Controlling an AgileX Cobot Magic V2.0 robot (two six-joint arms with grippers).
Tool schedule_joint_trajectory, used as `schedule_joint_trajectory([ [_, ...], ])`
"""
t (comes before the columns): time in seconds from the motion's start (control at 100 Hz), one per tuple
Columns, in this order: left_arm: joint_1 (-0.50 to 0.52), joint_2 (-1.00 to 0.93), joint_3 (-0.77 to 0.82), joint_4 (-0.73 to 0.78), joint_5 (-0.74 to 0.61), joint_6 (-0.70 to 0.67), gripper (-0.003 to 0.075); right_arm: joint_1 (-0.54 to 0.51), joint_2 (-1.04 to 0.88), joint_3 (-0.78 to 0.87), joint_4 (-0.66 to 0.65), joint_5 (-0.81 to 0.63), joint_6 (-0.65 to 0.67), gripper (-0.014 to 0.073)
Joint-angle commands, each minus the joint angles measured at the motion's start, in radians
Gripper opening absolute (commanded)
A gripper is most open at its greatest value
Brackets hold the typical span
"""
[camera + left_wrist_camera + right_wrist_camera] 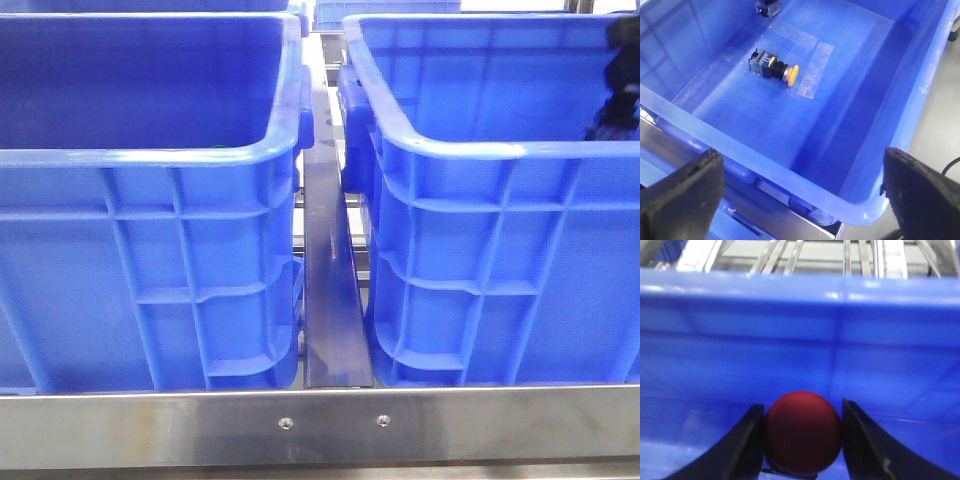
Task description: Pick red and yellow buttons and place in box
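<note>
The red button (802, 435) shows in the right wrist view, its round cap held between the two dark fingers of my right gripper (801, 407), which is shut on it low inside a blue crate (800, 330). In the front view only part of the right arm (622, 90) shows, inside the right crate (480, 150). The yellow button (774, 67) lies on its side on the floor of a crate (790, 165) in the left wrist view. My left gripper (802, 197) is open and empty, above that crate's near rim, well short of the yellow button.
Two identical blue crates stand side by side, the left crate (150, 160) beside the right one, with a metal rail (328, 300) between them and a steel bar (320, 425) in front. Another dark-bodied piece (767, 6) lies at the far end of the crate floor, cap hidden.
</note>
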Motion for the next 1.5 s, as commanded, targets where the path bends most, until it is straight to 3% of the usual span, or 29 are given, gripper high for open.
schedule_joint_trajectory([
  [0.0,-0.008,-0.038,-0.032,-0.010,-0.059,-0.001,0.0599,-0.006,-0.006,-0.057,0.022,-0.003,-0.017,0.0195],
  [0.46,-0.008,-0.038,-0.032,-0.010,-0.059,-0.001,0.0599,-0.006,0.060,-0.070,0.022,-0.002,-0.066,0.0199],
  [0.72,-0.008,-0.038,-0.032,-0.010,-0.059,-0.001,0.0599,-0.006,0.054,-0.070,0.022,0.039,-0.066,0.0449],
  [1.49,-0.008,-0.038,-0.032,-0.010,-0.059,-0.001,0.0599,-0.006,-0.130,-0.053,0.022,0.028,-0.064,0.0503],
])
